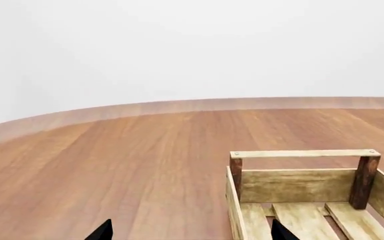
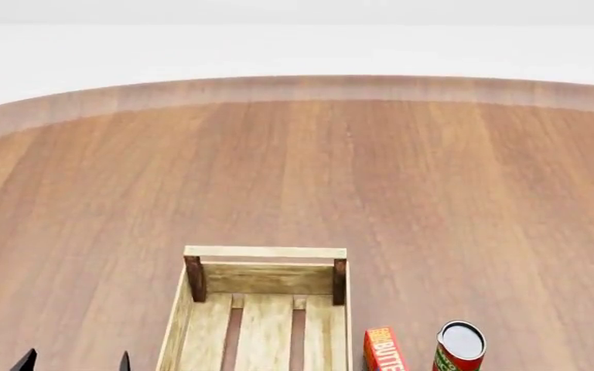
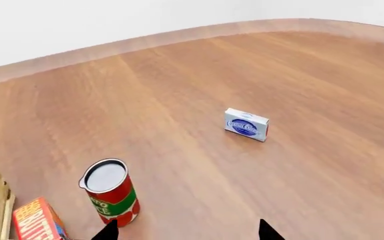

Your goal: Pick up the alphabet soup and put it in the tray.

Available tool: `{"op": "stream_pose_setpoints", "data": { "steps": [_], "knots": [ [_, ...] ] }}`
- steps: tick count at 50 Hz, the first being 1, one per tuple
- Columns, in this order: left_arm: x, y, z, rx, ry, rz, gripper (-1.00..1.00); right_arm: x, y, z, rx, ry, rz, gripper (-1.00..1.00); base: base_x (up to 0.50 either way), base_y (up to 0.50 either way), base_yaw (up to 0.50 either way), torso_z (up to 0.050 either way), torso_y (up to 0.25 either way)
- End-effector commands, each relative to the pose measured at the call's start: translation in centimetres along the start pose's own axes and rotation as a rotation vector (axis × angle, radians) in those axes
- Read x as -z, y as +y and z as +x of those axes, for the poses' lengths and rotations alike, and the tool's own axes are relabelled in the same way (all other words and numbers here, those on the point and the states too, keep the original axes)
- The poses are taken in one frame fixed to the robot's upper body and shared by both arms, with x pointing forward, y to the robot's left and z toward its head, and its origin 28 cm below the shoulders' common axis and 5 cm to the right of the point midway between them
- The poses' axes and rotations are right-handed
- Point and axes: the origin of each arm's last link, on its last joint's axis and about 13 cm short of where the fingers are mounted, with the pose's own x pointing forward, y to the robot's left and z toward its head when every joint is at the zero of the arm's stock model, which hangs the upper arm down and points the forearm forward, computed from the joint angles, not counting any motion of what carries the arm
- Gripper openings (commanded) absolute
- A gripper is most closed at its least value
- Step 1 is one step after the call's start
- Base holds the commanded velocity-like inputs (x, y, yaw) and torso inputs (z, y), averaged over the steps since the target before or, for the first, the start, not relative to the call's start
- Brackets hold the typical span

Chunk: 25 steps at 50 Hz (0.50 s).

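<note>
The alphabet soup can is out of view in every frame. The tray [image 2: 265, 253], a crate of pale wooden slats with darker corner posts, sits at the near middle of the wooden floor; its far end also shows in the left wrist view [image 1: 304, 154]. My left gripper [image 1: 190, 234] is open and empty, its tips wide apart, just left of the tray; it shows at the head view's lower left [image 2: 75, 362]. My right gripper [image 3: 186, 231] is open and empty, one tip close beside a red-and-green can [image 3: 110, 192].
The red-and-green can with a grey top [image 2: 459, 347] stands right of the tray, with an orange butter box [image 2: 384, 351] between them. A small white-and-blue box [image 3: 246, 124] lies farther right. The wooden floor curves to a white wall at the back.
</note>
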Motion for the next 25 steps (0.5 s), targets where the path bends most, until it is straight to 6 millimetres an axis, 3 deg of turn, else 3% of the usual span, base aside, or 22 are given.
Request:
{"op": "stream_pose_setpoints", "data": {
  "steps": [1, 25],
  "knots": [
    [0.0, 0.1, 0.0, -0.004, 0.001, -0.004, 1.00, -0.1, -1.8, -0.9, 0.127, 0.006, 0.018, 1.00, 0.00, 0.00, 0.00, 0.000, 0.000],
    [0.0, 0.1, -0.1, -0.009, 0.000, -0.005, 1.00, -1.1, -4.2, -2.8, 0.312, 0.059, 0.181, 1.00, 0.00, 0.00, 0.00, 0.000, 0.000]
  ]
}}
